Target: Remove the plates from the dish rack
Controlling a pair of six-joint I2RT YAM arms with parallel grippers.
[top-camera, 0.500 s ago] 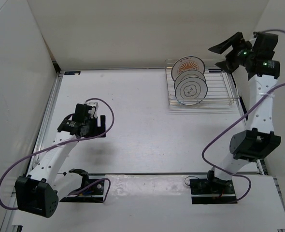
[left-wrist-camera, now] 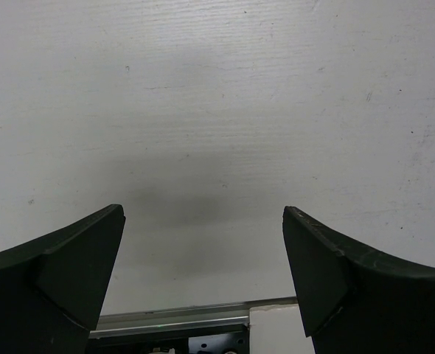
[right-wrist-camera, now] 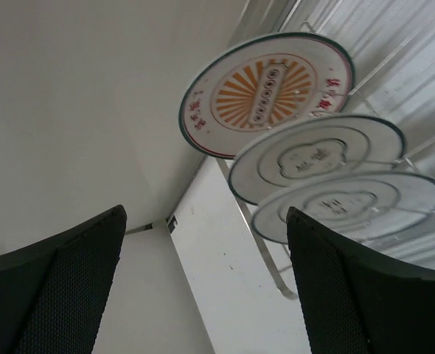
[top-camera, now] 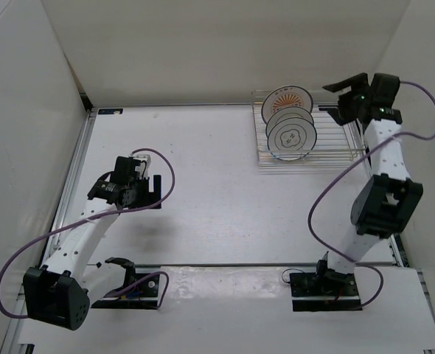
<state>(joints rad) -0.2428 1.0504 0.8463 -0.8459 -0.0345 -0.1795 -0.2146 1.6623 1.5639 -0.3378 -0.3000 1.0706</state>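
While the plates [top-camera: 291,136] stand upright in the dish rack [top-camera: 337,141], left pincer [left-wrist-camera: 203,214] and right pincer [right-wrist-camera: 206,214] hang spread, empty

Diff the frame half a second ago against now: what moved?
The right gripper moved down, still by the dish rack, as its arm folded in. It is open and holds nothing. The left gripper, also open, and the three plates in the rack did not move.
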